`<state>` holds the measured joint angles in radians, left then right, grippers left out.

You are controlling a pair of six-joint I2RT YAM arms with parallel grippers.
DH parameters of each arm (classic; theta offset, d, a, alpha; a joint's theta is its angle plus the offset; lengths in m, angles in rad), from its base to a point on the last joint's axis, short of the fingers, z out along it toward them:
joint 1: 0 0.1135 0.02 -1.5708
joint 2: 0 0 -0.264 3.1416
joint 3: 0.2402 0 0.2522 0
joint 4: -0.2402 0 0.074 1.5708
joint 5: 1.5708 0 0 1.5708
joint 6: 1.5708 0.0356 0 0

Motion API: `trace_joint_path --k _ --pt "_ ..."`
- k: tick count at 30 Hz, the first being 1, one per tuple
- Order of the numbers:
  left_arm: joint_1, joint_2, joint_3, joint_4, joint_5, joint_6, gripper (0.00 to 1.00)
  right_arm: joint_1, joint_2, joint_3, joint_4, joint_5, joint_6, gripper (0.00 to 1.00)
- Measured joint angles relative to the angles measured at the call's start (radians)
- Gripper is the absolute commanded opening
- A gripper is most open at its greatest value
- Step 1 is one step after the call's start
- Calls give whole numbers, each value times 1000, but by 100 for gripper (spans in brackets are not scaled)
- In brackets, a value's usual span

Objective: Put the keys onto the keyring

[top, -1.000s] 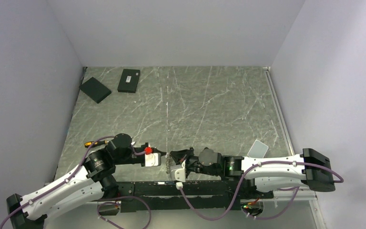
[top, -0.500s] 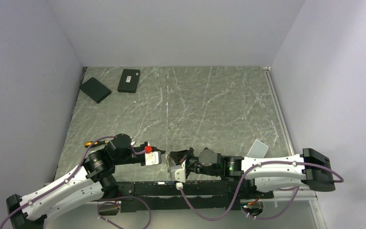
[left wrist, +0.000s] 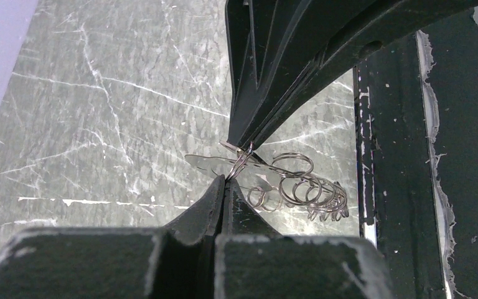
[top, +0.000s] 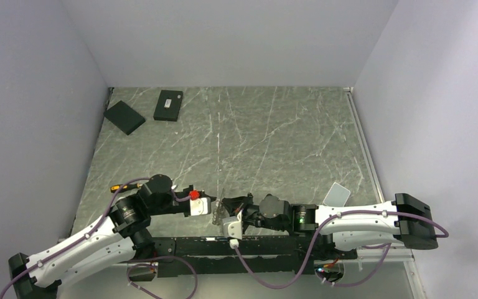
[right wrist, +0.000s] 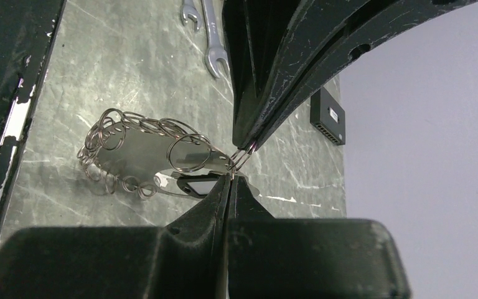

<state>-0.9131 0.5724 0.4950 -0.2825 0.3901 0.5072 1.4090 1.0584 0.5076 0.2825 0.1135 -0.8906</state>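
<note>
The keyring [right wrist: 115, 156] is a flat metal plate edged with many small split rings, hanging low over the marble near the table's front edge; it shows as a bunch of rings [left wrist: 299, 187] in the left wrist view. My left gripper [left wrist: 227, 179] and my right gripper [right wrist: 230, 177] meet tip to tip, each shut on the same small wire loop [right wrist: 243, 158] at one end of the keyring. In the top view the left gripper [top: 212, 207] and right gripper [top: 223, 205] touch, with the rings barely visible between them.
Two black boxes [top: 124, 117] [top: 168, 105] lie at the far left corner. Silver wrenches [right wrist: 208, 37] lie beyond the grippers. A yellow-handled screwdriver [top: 119, 186] sits by the left arm, and a white card [top: 337, 194] by the right arm. The black base rail [left wrist: 392, 156] borders the marble.
My left gripper has hardly moved; its tip still meets the right gripper's tip. The right arm has stayed in place.
</note>
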Motion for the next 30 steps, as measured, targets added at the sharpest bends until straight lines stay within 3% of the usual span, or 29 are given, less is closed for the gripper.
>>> trace_joint_path --k 30 --pt "0 21 0 6 -43 -27 0 5 0 0 0 16 0 0"
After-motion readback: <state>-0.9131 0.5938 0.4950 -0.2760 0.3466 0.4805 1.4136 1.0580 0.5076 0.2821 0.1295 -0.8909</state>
